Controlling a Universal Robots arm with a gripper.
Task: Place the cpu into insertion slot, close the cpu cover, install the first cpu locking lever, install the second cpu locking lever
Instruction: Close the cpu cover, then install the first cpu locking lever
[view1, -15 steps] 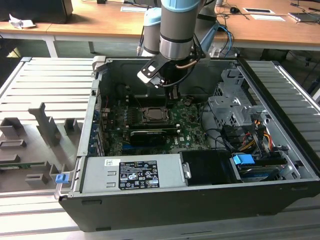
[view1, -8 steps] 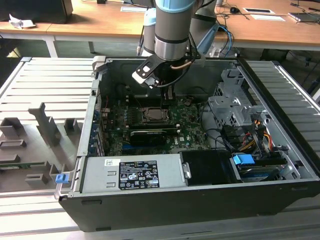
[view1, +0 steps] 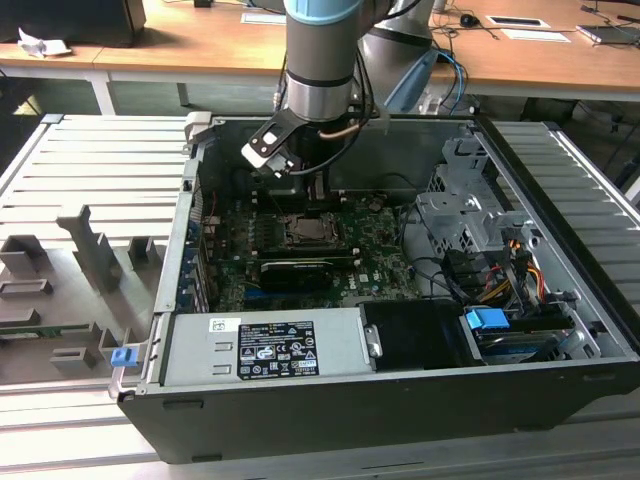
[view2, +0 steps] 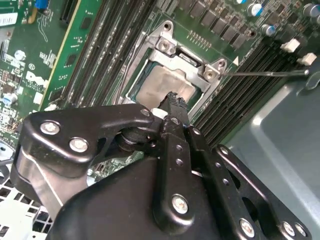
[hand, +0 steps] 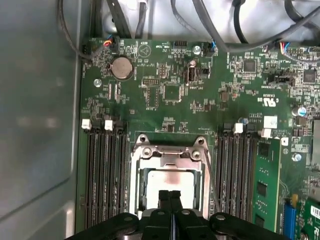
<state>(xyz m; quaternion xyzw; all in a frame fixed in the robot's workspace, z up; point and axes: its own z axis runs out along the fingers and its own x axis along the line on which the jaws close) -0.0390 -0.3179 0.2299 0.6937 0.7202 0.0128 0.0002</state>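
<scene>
The cpu (hand: 152, 182) sits in the insertion slot (view1: 313, 232), and the cpu cover (hand: 167, 154) appears lowered around it. The end effector (hand: 169, 193) is clenched and empty, with its fingertips together just over the chip; contact cannot be confirmed. The step in hand is judged to be cover closing. A thin lever (view2: 265, 73) stands free beside the socket, so latching calls for level pressure on the frame.

**Desk:** What hems you in?

**Arm:** Black memory slots (hand: 105, 175) flank the cpu cover (hand: 170, 151) on both sides, with the grey case wall (hand: 35, 125) just beyond one bank. Dark cables (hand: 239, 22) crowd the board's edge. My gripper (hand: 170, 196) hangs over the cover, and the way up stands open.
</scene>
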